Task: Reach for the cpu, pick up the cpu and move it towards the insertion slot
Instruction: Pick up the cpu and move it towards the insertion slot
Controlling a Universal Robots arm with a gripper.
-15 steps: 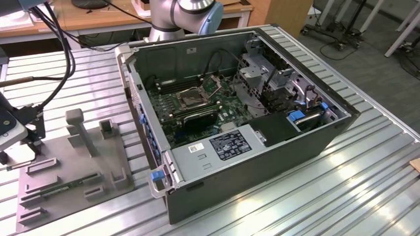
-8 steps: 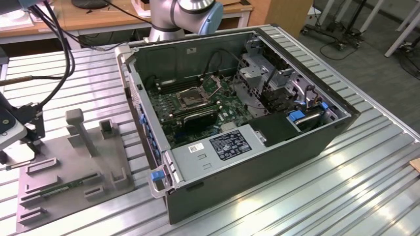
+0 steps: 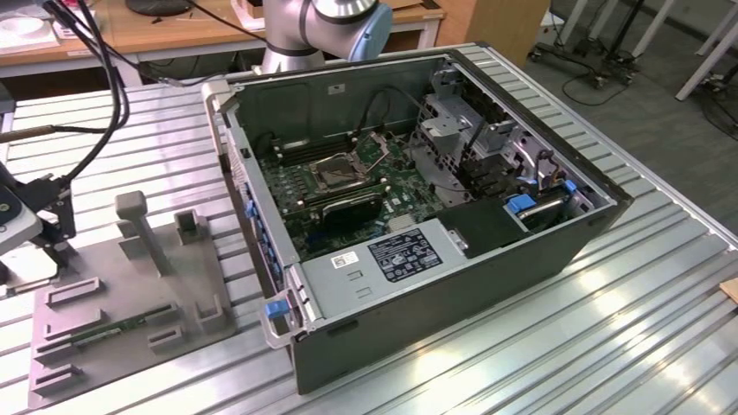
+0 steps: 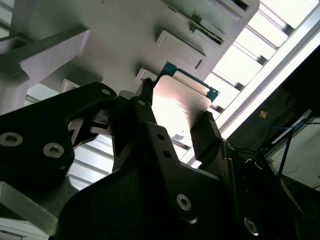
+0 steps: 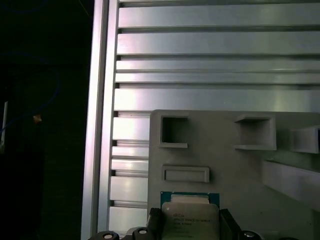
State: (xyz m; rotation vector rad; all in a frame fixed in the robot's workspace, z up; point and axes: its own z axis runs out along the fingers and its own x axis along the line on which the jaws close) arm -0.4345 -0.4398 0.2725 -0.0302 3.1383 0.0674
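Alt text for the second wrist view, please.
A black pincer grips a silvery square chip by two opposite edges, with a grey plastic holder with rectangular recesses behind it. A ribbed metal table lies beyond.

Silvery-white cpu (image 4: 180, 105) edged in teal-green; black gripper (image 4: 174, 117); pale grey holder (image 3: 116, 298); ribbed silver counter (image 3: 600, 346); green motherboard (image 3: 398, 186); dark-centred insertion slot (image 3: 338, 171) framed shiny silver.

cpu (image 4: 180, 102) silvery, green-rimmed, gripped in end effector (image 4: 176, 122); insertion slot (image 3: 338, 173) dark-centred, silver-framed.
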